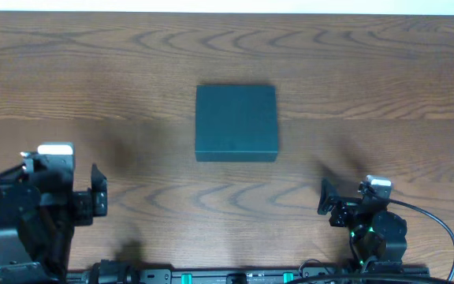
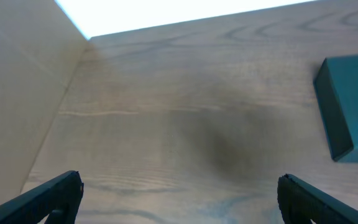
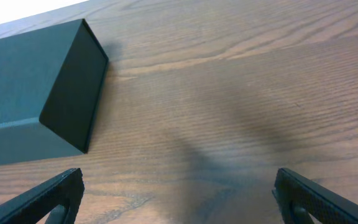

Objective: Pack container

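A: Where do the arms sit?
B: At the near edge of the table (image 1: 132,79). The left end effector (image 2: 179,186) has its fingers spread wide, and so does the right end effector (image 3: 178,183).
A: And the container (image 1: 236,123)?
B: Farther out, mid-table, lying flat with its lid down. It's well apart from both end effectors, ahead and between them. It shows at the right edge of the left wrist view and on the left of the right one.

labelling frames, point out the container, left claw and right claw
container (image 1: 236,122), overhead view, middle of its top
left claw (image 2: 179,193), left wrist view, midway between fingertips
right claw (image 3: 178,186), right wrist view, midway between fingertips
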You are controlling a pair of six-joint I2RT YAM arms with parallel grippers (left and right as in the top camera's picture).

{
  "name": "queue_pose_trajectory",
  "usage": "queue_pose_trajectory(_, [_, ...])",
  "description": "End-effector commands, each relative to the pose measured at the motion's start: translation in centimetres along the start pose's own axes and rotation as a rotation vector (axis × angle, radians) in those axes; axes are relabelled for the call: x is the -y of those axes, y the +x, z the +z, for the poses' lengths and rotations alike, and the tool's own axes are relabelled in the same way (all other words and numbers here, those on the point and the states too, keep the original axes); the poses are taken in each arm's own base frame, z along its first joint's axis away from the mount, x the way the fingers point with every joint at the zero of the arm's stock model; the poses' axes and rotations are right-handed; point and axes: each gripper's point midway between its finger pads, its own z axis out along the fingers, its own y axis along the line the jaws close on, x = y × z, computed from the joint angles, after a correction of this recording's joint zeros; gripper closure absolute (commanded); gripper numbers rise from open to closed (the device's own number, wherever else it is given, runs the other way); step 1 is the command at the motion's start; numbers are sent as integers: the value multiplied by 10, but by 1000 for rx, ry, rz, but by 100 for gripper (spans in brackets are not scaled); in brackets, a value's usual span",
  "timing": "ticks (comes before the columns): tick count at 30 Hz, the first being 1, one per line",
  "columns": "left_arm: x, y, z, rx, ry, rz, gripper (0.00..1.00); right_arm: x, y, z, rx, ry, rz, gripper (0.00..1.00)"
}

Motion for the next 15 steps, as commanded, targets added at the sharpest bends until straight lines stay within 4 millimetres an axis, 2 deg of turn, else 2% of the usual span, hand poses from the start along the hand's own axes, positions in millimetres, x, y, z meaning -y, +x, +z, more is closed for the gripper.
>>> queue_pose_trajectory(1, [3,14,6,35,-13,4,2,3,2,1,4,11,19,1])
queue_pose_trajectory(3, [12,15,13,124,19,-37,2,3,2,1,4,11,19,1])
queue_pose_trajectory(7, [33,29,34,265,83,-113,2,3,2,1,4,11,19,1])
queue_pose_trajectory(15, [67,83,90,339,179,-293,2,3,2,1,4,11,19,1])
